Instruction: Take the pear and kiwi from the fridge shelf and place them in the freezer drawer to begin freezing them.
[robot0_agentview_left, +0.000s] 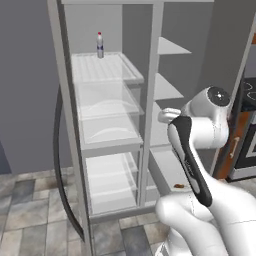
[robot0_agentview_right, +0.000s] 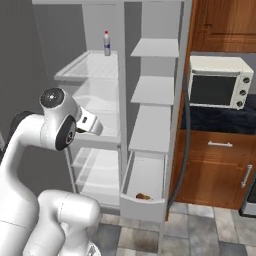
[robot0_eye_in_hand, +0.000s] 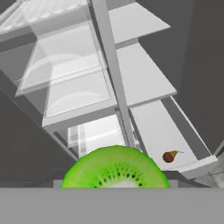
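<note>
Green-faced kiwi (robot0_eye_in_hand: 116, 168) pinched in claw (robot0_agentview_left: 164, 116) | brown pear (robot0_eye_in_hand: 170, 156) in open drawer (robot0_eye_in_hand: 192, 164) | bottle (robot0_agentview_left: 100, 45) on top shelf (robot0_agentview_left: 112, 70)

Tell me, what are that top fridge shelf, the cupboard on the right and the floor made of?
Shelf: probably white plastic or frosted glass, judging by its fine ribs and clear raised rim; which of the two is hard to tell.
Cupboard: looks like wood, a warm reddish-brown with a smooth, slightly glossy finish.
Floor: seems to be stone or ceramic tile, given the mottled grey squares with darker joints and a matt surface.
</note>
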